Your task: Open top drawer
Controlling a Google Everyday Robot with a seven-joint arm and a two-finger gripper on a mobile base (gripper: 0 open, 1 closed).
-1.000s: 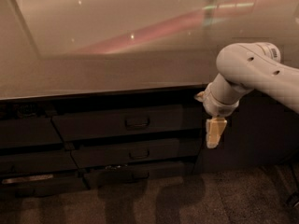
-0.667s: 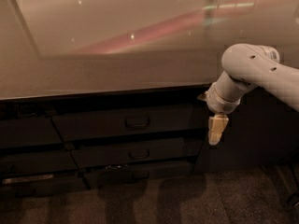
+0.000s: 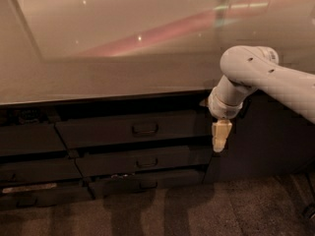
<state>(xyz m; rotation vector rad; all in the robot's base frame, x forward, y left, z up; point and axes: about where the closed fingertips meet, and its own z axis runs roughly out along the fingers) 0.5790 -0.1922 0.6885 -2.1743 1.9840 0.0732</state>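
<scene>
Gripper (image 3: 221, 136): hangs pointing down, just off the right end of the drawer stack.
Grip state: cannot tell if open or closed; holding nothing.
Top drawer (image 3: 93, 132): shut, under the countertop (image 3: 123, 77).
Handle (image 3: 145, 129): horizontal bar, well apart from the gripper, toward view-left, slightly higher.

No readable text, labels or numbers anywhere. Gripper (image 3: 221, 137) hangs just right of the top drawer (image 3: 98, 132).
</scene>
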